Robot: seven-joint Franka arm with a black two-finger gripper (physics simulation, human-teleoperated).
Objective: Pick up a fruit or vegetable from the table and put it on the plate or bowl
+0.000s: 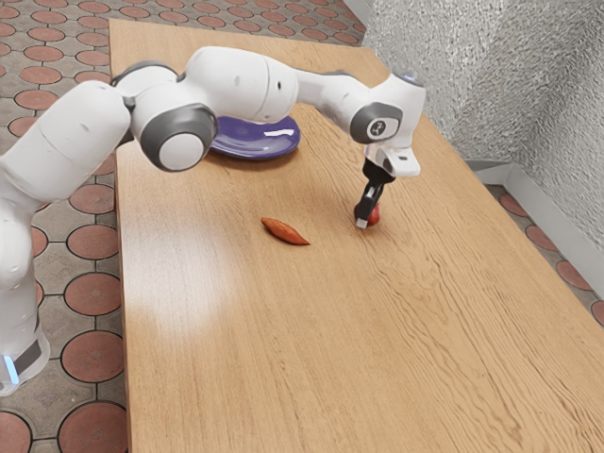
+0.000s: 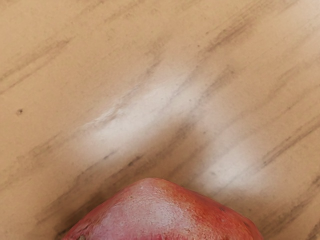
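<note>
"Exterior view, what's happening?"
"Tool (image 1: 363, 218) down at the red fruit (image 1: 376, 216) on the bench (image 1: 283, 340); clenched or not, I can't tell. Grasping step, I'd say. Next: lift, carry to the purple plate (image 1: 264, 142)."

Bright, even light, pale glare patch on the wooden worktop (image 1: 203, 316) toward the exterior view's lower left, soft shadow under the purple plate (image 1: 257, 140), whitish sheen on the grain beside the pomegranate (image 2: 160, 212), dim shadow hugging its base.
</note>
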